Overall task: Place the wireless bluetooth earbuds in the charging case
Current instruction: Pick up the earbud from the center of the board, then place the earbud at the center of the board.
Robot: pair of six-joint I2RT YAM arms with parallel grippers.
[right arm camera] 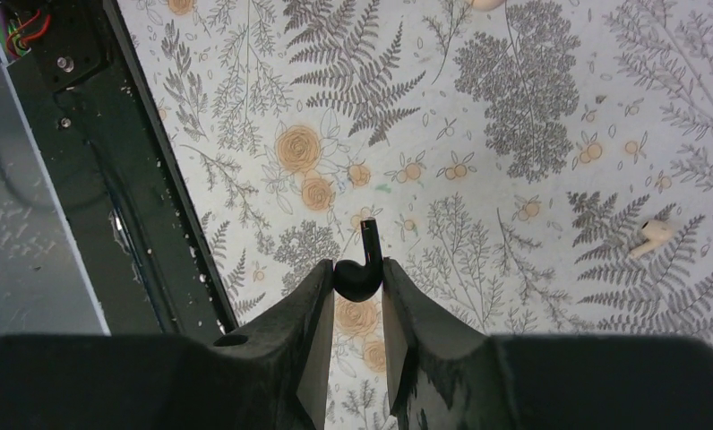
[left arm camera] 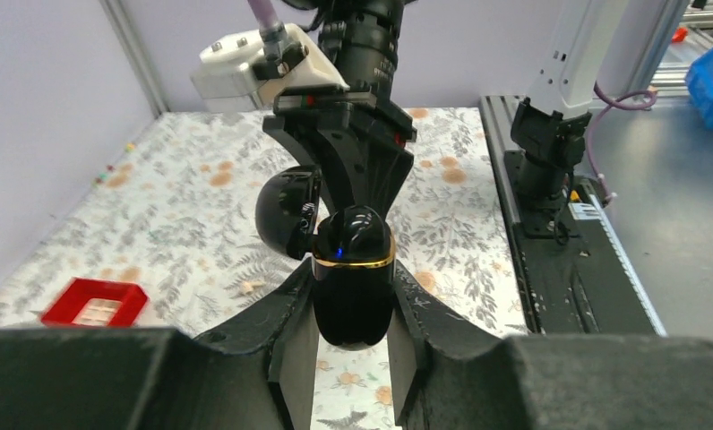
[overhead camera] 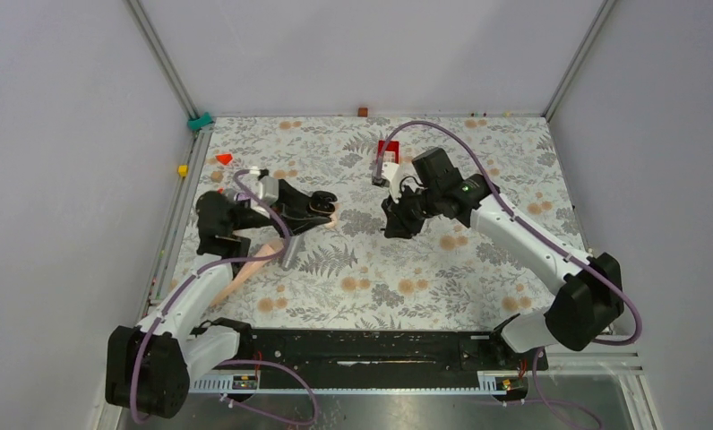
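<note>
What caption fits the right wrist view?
Right tool pinches a black earbud, stem pointing outward, over the fern-print table.

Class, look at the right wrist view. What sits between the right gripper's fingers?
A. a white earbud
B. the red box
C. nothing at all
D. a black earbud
D: the right gripper is shut on a small black earbud, its short stem sticking out beyond the fingertips.
</note>
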